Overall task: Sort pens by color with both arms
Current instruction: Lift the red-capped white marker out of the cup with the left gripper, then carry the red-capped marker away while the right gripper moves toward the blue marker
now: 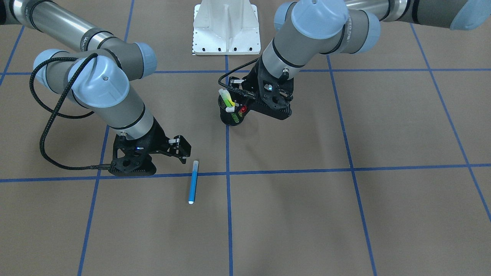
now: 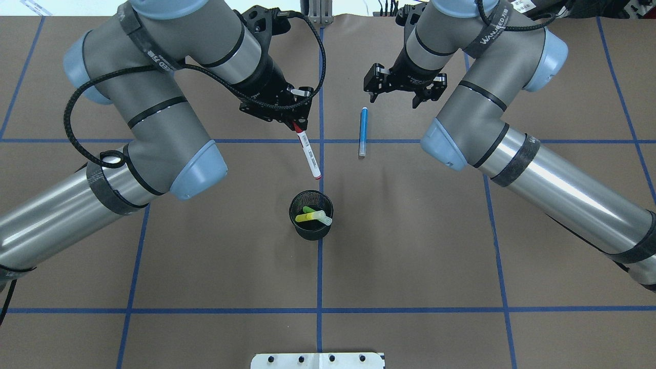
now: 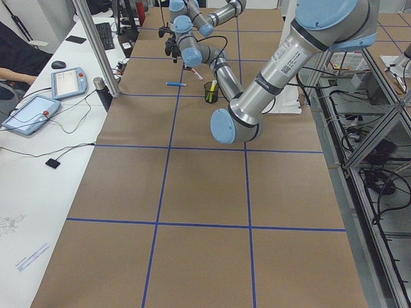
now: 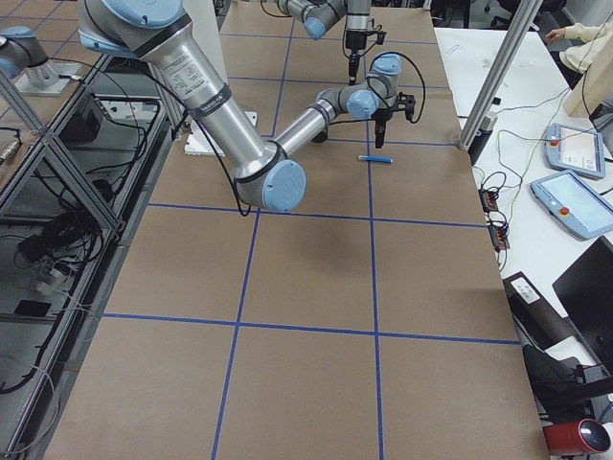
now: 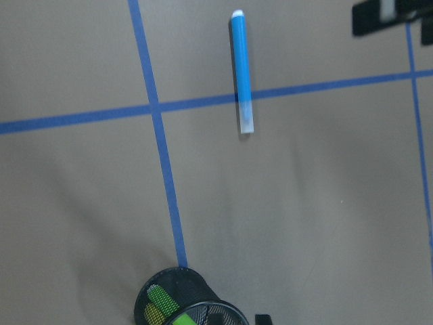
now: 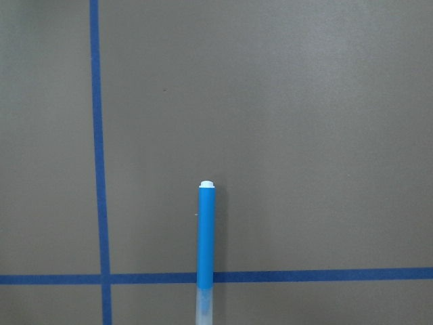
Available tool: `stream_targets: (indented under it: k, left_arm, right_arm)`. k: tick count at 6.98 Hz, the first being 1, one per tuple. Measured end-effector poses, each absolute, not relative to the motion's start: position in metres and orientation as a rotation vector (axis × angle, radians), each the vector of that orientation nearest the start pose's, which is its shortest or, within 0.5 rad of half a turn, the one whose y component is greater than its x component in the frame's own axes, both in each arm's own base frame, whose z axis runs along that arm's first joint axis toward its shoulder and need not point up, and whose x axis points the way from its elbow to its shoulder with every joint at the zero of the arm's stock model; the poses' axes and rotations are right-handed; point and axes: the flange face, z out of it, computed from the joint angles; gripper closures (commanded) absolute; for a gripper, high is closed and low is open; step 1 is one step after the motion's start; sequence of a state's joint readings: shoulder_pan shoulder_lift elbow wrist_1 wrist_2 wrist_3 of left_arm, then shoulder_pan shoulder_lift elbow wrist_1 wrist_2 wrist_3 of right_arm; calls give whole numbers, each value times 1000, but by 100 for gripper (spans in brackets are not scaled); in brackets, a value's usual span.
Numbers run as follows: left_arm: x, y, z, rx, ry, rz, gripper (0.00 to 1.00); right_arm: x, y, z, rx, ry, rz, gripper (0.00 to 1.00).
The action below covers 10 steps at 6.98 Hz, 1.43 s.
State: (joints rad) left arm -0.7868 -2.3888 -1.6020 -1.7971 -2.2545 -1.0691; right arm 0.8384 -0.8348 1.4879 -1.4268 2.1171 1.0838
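On the left, left gripper [image 2: 299,119] is clamped on one end of the red pen [image 2: 309,156], which hangs tilted, free tip toward the black mesh cup [image 2: 307,233] holding the green pen [image 2: 309,209] and yellow pen [image 2: 313,217]. Right of centre, blue pen [image 2: 363,130] lies flat, long axis running to and from the robot. Right gripper [image 2: 393,101], wide open and empty, hovers just past its far end, jaws spread across that axis. It's the nearer arm; I'd expect a short robot-ward shift.
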Motion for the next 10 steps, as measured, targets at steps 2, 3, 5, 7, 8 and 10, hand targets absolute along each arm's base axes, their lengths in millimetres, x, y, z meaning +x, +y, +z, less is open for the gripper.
stream_targets:
  k: [2,3,5,7,8,10]
  left_arm:
    - [450,-589,113,143,1170,80,83]
    - [457,-612,113,147,1163,63,83]
    - [469,-649,111,143,1143,34,84]
    - [481,-669,123,137,1124,19,85]
    - [486,-675,120,134,1118,14,85]
    - [496,-683,106,122,1107,8,85]
  right_arm:
    - [-440,-577,213,74,-984,149,1]
    - [-446,-569,206,85,-1012,178,1]
    - [-445,-550,192,72,-1057,194,1]
    - [-435,-527,191,42,-1080,205,1]
    - [-431,-514,189,46,-1088,240,1]
    - [-438,-488,178,31,-1103,309,1]
